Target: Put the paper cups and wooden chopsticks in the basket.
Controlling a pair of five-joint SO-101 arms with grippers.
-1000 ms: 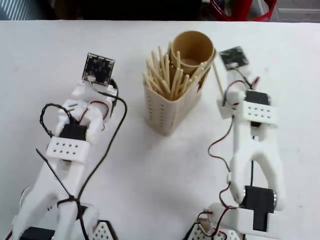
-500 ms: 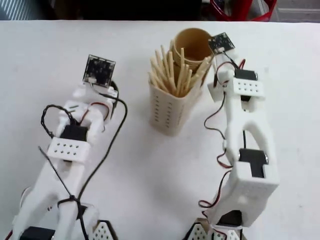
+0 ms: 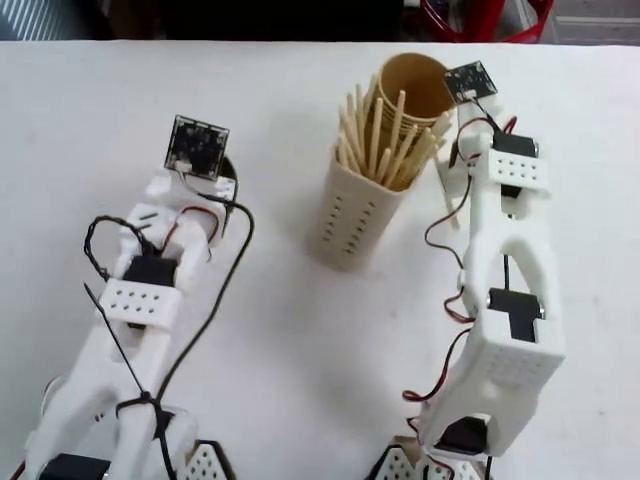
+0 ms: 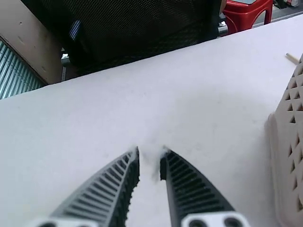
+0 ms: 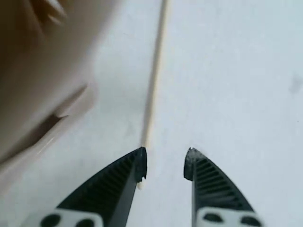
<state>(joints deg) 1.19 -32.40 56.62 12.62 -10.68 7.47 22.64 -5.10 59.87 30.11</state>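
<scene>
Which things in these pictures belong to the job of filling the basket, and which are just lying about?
Belong to the job:
basket
paper cups, nested in it
wooden chopsticks, standing in it
loose chopstick, lying on the table by the right tool

Just lying about:
black mesh chair, beyond the table
red plastic seat, beside it

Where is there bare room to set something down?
Bare table between the left arm and the basket, and between the two arms' bases. Crowded between basket and right arm, where a loose chopstick lies.
</scene>
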